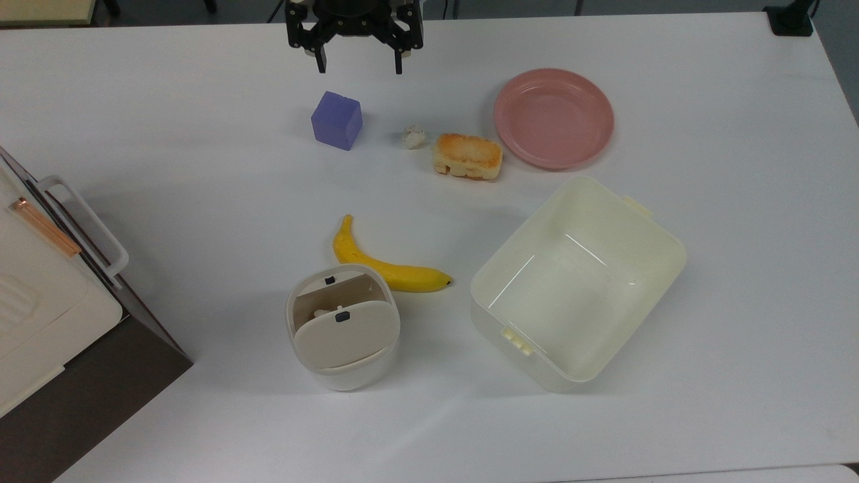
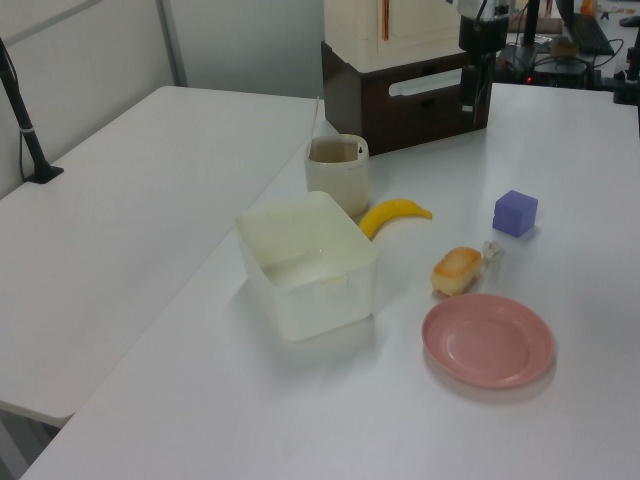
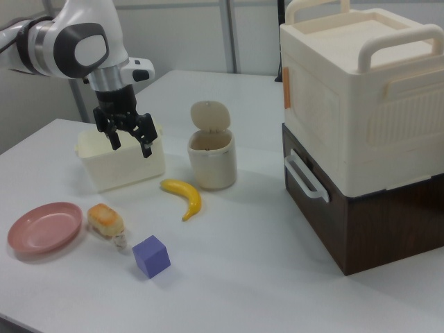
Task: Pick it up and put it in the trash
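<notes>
- The end effector (image 1: 360, 67) hangs above the far edge of the worktop (image 1: 168, 168), fingers spread wide and holding nothing, pointing down. From here it is already descending.
- Nearest it in the top view is the purple cube (image 1: 336, 120), just below and slightly to the top view's left. It is a bulky neighbour the fingers must avoid.
- The paper wad (image 1: 413, 136) lies on the bare worktop between the cube and the toasted bread (image 1: 468, 156), closer to the bread, with a small gap showing between the two. The wide opening suits it poorly, I judge, since the wad is tiny and the bread sits just beside it.
- In the right view the wad (image 3: 121, 240) sits low in front of the bread (image 3: 105, 218), with the pink plate (image 3: 40, 227) off to the right view's left.
- Further out lie the banana (image 1: 382, 263) and the big cream tub (image 1: 661, 248), neither wanted.
- The trash bin (image 1: 349, 379) stands well apart from the wad, beyond the banana. The lid is flipped up, leaving an opening, which should let a drop go straight in.
- The grab has not yet begun.
</notes>
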Action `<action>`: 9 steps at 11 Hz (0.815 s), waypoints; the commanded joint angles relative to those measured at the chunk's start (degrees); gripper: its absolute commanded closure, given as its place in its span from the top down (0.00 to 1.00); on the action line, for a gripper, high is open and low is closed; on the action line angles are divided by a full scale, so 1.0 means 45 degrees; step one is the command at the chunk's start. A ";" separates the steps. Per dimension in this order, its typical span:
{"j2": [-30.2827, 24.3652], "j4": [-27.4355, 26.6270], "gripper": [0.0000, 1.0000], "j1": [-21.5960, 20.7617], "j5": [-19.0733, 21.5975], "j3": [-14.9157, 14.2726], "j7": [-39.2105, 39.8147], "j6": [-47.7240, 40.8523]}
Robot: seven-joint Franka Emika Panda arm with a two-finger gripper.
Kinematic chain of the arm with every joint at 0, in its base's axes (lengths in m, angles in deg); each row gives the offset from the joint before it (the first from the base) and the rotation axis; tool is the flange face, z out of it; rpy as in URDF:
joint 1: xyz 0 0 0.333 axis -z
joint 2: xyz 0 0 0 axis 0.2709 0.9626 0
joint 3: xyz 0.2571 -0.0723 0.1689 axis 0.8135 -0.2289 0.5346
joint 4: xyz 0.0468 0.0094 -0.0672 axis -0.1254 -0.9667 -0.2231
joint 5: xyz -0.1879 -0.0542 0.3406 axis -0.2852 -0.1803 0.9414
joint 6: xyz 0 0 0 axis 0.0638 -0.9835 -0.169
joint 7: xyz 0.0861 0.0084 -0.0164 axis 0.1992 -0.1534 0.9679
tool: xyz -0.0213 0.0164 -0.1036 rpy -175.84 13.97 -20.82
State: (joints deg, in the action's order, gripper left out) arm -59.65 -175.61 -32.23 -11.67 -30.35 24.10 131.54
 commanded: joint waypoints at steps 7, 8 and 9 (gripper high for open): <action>-0.1515 -0.2670 1.00 -0.0159 0.0250 -0.0154 0.0044 0.1919; -0.1671 -0.2941 1.00 -0.0120 0.0250 -0.0154 0.0044 0.2035; -0.1769 -0.3099 1.00 -0.0139 0.0230 -0.0154 0.0295 0.2094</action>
State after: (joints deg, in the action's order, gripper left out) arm -64.16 -185.19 -32.37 -11.67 -30.42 24.10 138.30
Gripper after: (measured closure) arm 0.000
